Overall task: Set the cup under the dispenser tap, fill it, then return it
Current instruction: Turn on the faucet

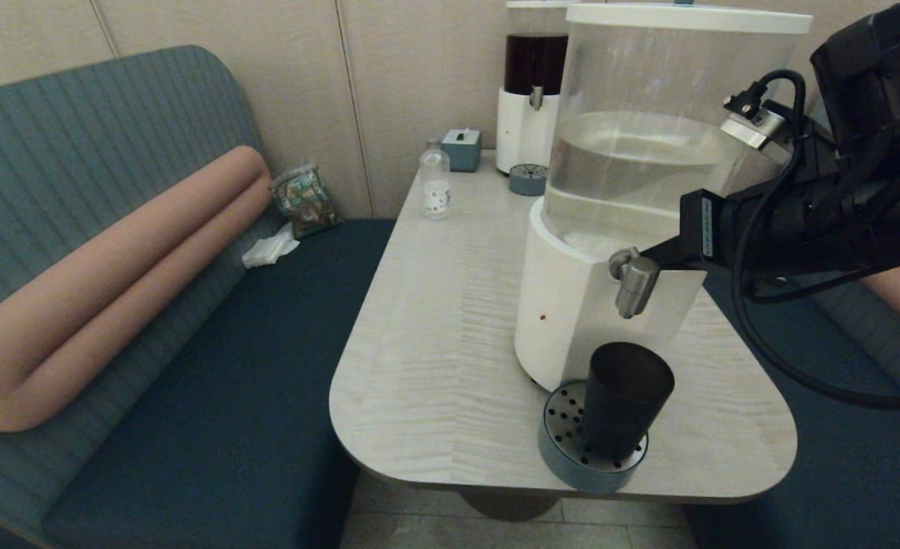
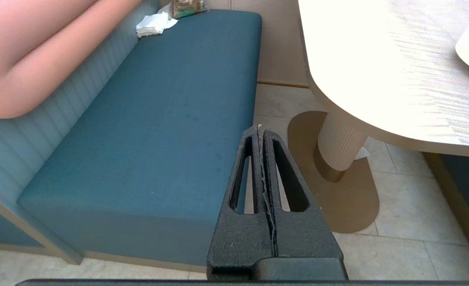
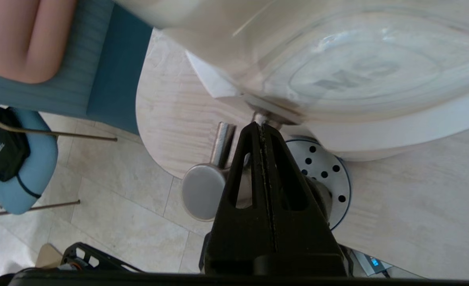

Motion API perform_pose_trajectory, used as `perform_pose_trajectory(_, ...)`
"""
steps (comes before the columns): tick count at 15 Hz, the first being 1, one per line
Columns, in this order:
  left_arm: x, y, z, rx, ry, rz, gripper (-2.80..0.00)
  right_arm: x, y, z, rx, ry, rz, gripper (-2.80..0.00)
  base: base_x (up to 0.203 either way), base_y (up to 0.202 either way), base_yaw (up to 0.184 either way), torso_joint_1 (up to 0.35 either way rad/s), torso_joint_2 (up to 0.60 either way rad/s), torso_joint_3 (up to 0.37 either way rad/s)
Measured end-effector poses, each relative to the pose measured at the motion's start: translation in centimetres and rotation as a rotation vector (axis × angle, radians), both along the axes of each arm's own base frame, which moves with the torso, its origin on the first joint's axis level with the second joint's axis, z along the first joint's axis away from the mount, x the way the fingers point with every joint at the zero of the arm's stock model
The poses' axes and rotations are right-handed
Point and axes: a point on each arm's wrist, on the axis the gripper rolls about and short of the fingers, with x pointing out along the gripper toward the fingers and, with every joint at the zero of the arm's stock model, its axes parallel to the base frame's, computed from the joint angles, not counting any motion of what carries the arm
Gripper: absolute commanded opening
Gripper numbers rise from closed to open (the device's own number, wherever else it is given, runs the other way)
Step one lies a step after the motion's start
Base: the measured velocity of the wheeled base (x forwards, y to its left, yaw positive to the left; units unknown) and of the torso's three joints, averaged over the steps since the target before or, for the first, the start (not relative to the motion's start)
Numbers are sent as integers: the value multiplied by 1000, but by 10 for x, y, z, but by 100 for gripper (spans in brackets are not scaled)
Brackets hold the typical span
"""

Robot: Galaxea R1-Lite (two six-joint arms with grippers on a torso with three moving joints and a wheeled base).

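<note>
The dark tapered cup (image 1: pixel 624 396) stands upright on a round perforated drip tray (image 1: pixel 560 431), right below the silver dispenser tap (image 1: pixel 634 284) of the big clear-tank dispenser (image 1: pixel 648 152). My right gripper (image 1: pixel 652 254) is shut, and its tips touch or nearly touch the tap's top where it joins the white base. In the right wrist view the shut right gripper (image 3: pixel 260 126) lies beside the tap (image 3: pixel 202 190), above the drip tray (image 3: pixel 330 171), and hides most of the cup. My left gripper (image 2: pixel 259 128) is shut on nothing, held up above the height of the bench and table.
The table (image 1: pixel 435 320) also carries a small clear bottle (image 1: pixel 435 183), a tissue box (image 1: pixel 461 149), a dark-liquid dispenser (image 1: pixel 530 91) and a second drip tray (image 1: pixel 528 179) at the back. The blue bench (image 1: pixel 213 366) runs along the left. The cup's tray sits close to the table's front edge.
</note>
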Motion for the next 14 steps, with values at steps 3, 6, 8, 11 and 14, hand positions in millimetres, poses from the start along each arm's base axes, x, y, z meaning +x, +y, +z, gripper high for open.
perform_pose_trajectory(3, 0, 0, 0, 0, 0, 0, -280, -2, -2, 2, 1, -7, -7, -280, 0, 0, 0, 0, 0, 0)
perform_pose_trajectory(6, 0, 0, 0, 0, 0, 0, -280, -4, -4, 5, 5, -18, -11, -280, 0, 0, 0, 0, 0, 0)
perform_pose_trajectory(8, 0, 0, 0, 0, 0, 0, -280, -5, -4, 8, 10, -28, -10, -280, 0, 0, 0, 0, 0, 0)
perform_pose_trajectory(11, 0, 0, 0, 0, 0, 0, -280, -5, -3, 10, 12, -34, -7, -280, 0, 0, 0, 0, 0, 0)
perform_pose_trajectory(14, 0, 0, 0, 0, 0, 0, -280, -3, -2, 8, 10, -27, -6, -280, 0, 0, 0, 0, 0, 0)
